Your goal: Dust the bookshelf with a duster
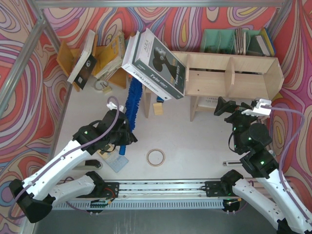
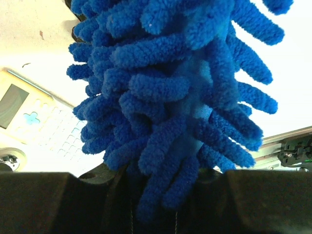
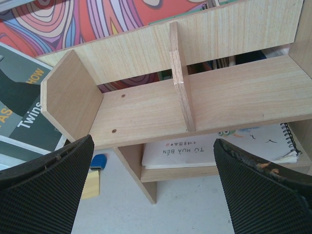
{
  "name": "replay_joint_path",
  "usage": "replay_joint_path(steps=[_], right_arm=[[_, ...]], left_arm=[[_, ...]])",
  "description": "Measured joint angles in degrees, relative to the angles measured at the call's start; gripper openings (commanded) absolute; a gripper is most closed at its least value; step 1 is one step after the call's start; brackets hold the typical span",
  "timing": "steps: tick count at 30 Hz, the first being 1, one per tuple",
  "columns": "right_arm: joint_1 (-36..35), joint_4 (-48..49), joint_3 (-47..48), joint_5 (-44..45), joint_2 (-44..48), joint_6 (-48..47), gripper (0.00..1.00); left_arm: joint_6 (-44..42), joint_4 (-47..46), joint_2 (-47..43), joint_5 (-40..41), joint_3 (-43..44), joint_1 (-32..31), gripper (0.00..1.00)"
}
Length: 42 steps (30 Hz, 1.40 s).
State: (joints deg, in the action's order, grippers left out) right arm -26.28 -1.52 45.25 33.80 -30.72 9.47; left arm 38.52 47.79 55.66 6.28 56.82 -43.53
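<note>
The bookshelf (image 1: 229, 73) stands at the back right, pale plywood with an upright divider (image 3: 181, 83); its top shelf (image 3: 146, 112) fills the right wrist view. The fluffy blue duster (image 1: 132, 100) points away from me toward the shelf's left end, under a leaning book. My left gripper (image 1: 124, 135) is shut on the duster at the base of its head. In the left wrist view the duster (image 2: 180, 87) hides most of the scene and the handle cannot be seen between the dark jaws of the left gripper (image 2: 156, 195). My right gripper (image 1: 226, 106) (image 3: 153, 195) hangs open in front of the shelf, holding nothing.
A large "Twins story" book (image 1: 153, 63) leans against the shelf's left end. An orange rack (image 1: 105, 58) and a teal organiser (image 1: 234, 41) stand at the back. A tape roll (image 1: 155, 157), calculator (image 1: 113, 160) and yellow block (image 1: 157, 108) lie on the table. A book (image 3: 195, 151) rests on the lower shelf.
</note>
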Motion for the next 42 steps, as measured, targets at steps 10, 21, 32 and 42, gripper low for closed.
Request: replay_joint_path(steps=[10,21,32,42], right_arm=[[0.00,-0.02,0.00,-0.48,0.33,0.46,0.99],[0.00,-0.02,0.00,-0.46,0.28,0.44,0.99],[0.00,-0.02,0.00,-0.48,0.26,0.46,0.99],[0.00,-0.04,0.00,-0.48,0.26,0.46,0.99]], left_arm=[[-0.13,-0.02,-0.22,1.46,6.36,0.00,0.00],[3.34,-2.58,-0.28,-1.88,-3.34,0.00,0.00],[3.80,-1.05,-5.09,-0.17,4.44,0.00,0.00],[8.46,-4.63,-3.34,-4.50,-9.33,-0.11,0.00]])
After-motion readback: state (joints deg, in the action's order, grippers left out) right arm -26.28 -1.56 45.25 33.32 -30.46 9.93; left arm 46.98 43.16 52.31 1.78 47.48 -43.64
